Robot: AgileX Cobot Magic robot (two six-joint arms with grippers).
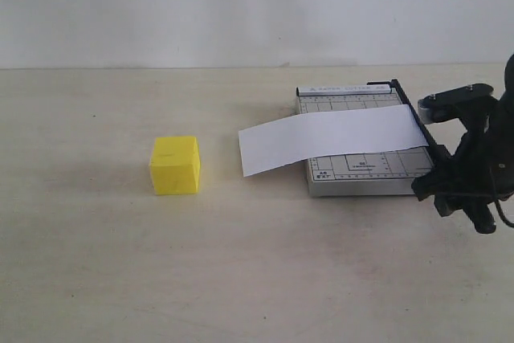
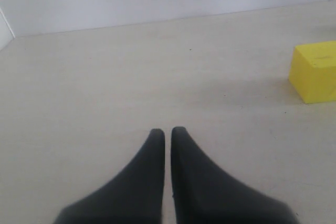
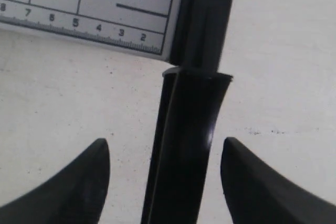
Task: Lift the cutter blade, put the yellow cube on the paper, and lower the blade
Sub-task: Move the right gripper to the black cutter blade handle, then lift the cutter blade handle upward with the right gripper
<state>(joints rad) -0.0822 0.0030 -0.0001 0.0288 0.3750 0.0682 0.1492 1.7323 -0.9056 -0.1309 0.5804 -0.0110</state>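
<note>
The cutter blade (image 3: pixel 184 145) is lying flat along the three o'clock edge of the grey board (image 1: pixel 353 170), its handle sticking out past the five o'clock corner. The right gripper (image 3: pixel 164 142) is straddling that handle with its fingers standing wide, gaps on both sides, gripping nothing. I'm thinking the glossy, rounded handle could slip out on the lift, or the unheld board could tip and shift the paper (image 1: pixel 321 142). The yellow cube (image 1: pixel 175 165) is sitting at the paper's nine o'clock, well apart, with the left gripper (image 2: pixel 168 132) pinched closed and empty.
</note>
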